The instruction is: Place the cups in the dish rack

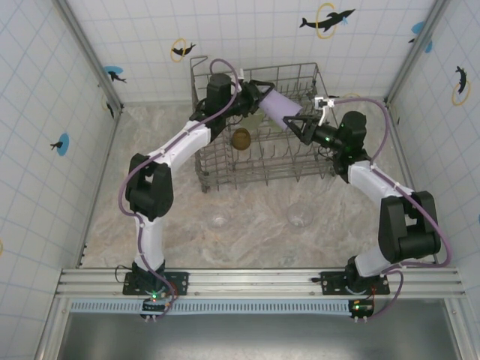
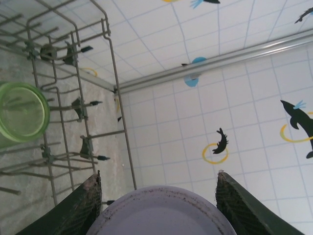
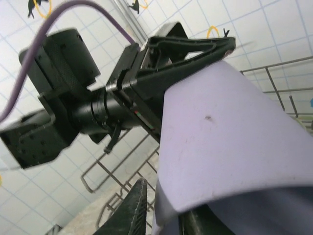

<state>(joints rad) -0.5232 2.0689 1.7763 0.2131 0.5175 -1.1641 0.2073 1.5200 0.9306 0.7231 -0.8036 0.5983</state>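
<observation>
Lilac plastic cup [image 1: 280,106]: aloft over grey wire dish rack [image 1: 270,169], twelve o'clock; seemingly mid-handover, left claw [image 2: 158,173] pinching it; right claw [image 1: 301,122], grip unclear.

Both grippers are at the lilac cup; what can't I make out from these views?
- Top view: left gripper and right gripper cover the lilac cup's ends; grip contact unclear.
- Left wrist: cup cut off by bottom edge.
- Clear cups on table: too faint to judge orientation.

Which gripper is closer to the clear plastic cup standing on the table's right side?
Right. The right gripper is over the grey wire dish rack, straight behind the clear plastic cup. The left gripper is farther back and leftward, across the lilac plastic cup.
</observation>
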